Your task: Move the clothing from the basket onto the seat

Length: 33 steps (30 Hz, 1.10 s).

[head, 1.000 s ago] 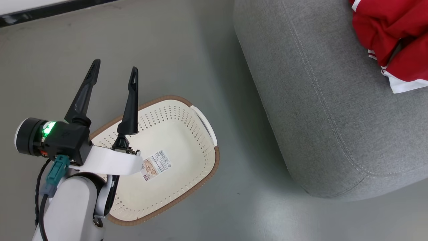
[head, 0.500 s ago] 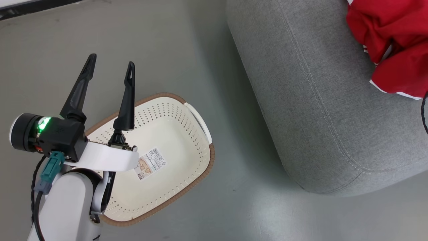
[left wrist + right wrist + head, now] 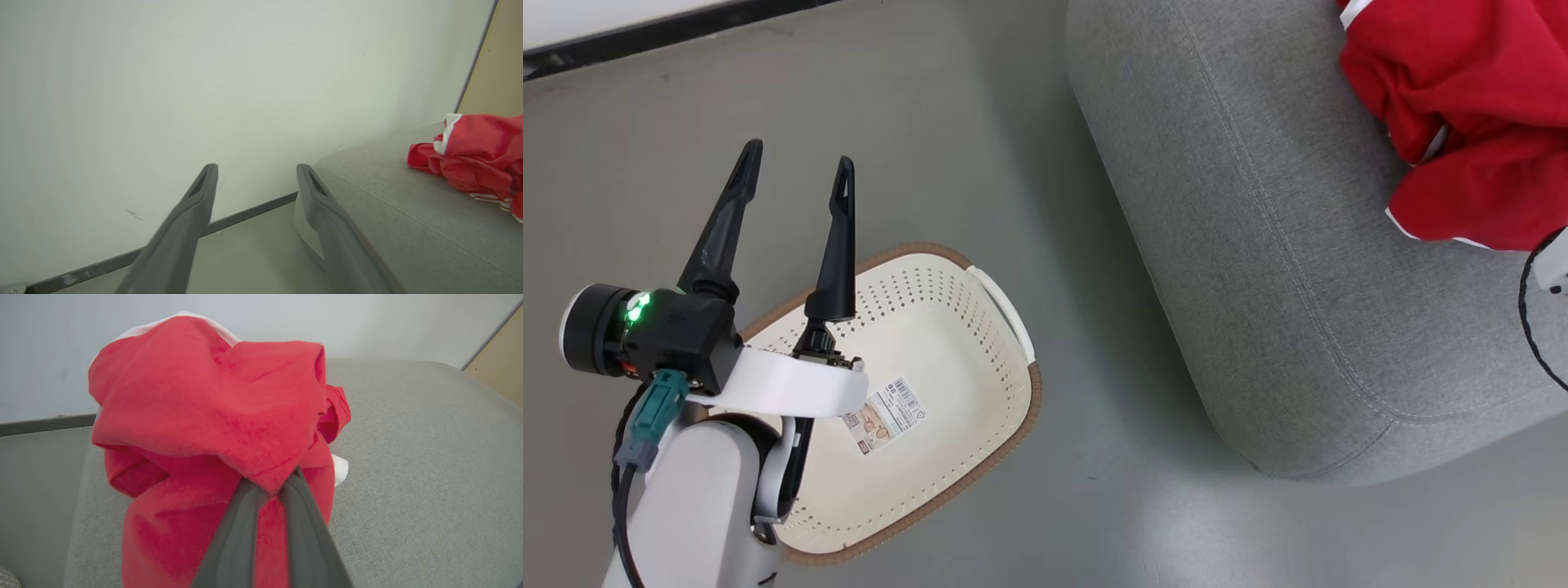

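Note:
The red clothing (image 3: pixel 1462 106) with white trim lies bunched on the top right of the grey seat (image 3: pixel 1258 245). My right gripper (image 3: pixel 269 489) is shut on a fold of the clothing (image 3: pixel 212 412), which bulges up over the seat (image 3: pixel 429 457). The cream basket (image 3: pixel 947 286) stands on the floor left of the seat, holding nothing but the barcode sticker (image 3: pixel 886 412) on its base. My left gripper (image 3: pixel 800 155) hovers open over the basket's left end, its fingers apart. In the left wrist view the left gripper (image 3: pixel 257 169) points at the wall, the clothing (image 3: pixel 478 159) to its right.
Grey floor (image 3: pixel 1013 122) lies between basket and seat. A white wall with a dark baseboard (image 3: pixel 645 37) runs along the far side. A pale part of my right arm with a black cable (image 3: pixel 1550 265) shows at the right edge.
The camera shifted a little. The lower lobe of the red clothing was pulled and reshaped on the seat, and part of my right arm came into the right edge. The left gripper stayed open.

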Tool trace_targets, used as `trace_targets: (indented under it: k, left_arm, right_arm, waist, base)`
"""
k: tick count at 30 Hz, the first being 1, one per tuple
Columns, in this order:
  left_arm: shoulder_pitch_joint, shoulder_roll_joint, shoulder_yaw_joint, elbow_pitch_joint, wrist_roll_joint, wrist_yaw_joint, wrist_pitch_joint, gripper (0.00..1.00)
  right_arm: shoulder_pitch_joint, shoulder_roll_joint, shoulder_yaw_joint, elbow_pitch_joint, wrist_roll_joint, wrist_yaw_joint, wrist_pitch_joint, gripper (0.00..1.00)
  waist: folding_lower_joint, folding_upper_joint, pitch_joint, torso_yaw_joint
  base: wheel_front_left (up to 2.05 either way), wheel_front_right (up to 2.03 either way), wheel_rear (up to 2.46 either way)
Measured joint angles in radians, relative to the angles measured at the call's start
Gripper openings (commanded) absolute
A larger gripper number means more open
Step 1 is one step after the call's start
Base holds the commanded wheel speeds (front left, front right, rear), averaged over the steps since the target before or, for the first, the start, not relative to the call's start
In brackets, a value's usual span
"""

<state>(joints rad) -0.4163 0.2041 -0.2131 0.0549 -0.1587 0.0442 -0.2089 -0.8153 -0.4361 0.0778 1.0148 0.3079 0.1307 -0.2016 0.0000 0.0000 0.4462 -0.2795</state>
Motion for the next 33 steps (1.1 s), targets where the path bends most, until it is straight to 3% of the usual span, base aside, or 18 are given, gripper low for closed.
trace_targets:
  k: [15, 33]
  left_arm:
    - [0.011, -0.023, 0.018, 0.044, -0.024, 0.004, -0.024, 1.00]
    - [0.095, -0.037, 0.087, 0.089, -0.060, 0.039, -0.038, 1.00]
  right_arm:
    - [0.088, 0.004, 0.069, -0.016, 0.005, 0.000, -0.029, 1.00]
    - [0.138, 0.033, 0.256, -0.202, 0.004, 0.000, -0.045, 1.00]
  waist:
    - [0.0001, 0.0000, -0.057, -0.021]
    - [0.0000, 0.0000, -0.159, -0.034]
  base:
    - [0.00, 0.00, 0.00]
    - [0.00, 0.00, 0.00]
